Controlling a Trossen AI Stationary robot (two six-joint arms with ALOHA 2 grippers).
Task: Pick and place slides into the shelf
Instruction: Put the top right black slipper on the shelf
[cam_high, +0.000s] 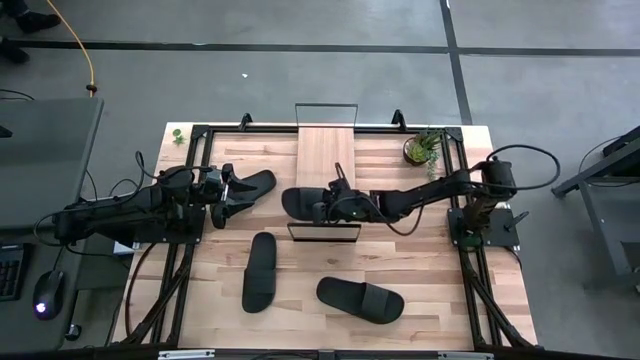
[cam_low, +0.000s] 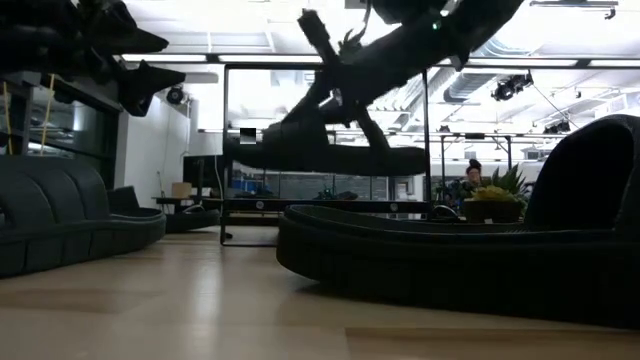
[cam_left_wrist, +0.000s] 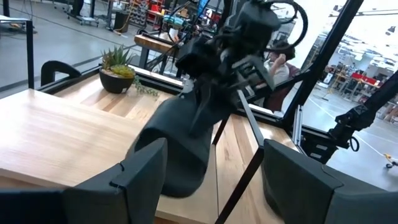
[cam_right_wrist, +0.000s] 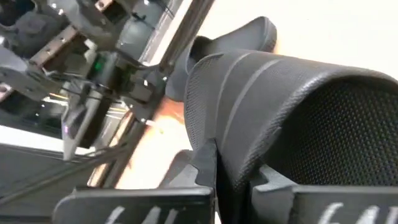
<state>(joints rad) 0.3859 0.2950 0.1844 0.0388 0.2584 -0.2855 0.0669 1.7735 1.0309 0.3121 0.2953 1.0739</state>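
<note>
Starting nearest: two slides lie flat on the near tabletop, one (cam_high: 260, 272) upright-ish left of centre, another (cam_high: 360, 299) angled to its right, both waiting their turn I'd guess. Further back, the right gripper (cam_high: 335, 203) is clamped tight on the ribbed strap of a third slide (cam_high: 305, 204), carrying it off the table at the shelf (cam_high: 327, 150)'s near end, with its length across that end. On the left, the left gripper (cam_high: 222, 195) hangs with its fingers spread wide and nothing in them, right by the fourth slide (cam_high: 252, 185). All four are matte black, open-toed, oval soles.
</note>
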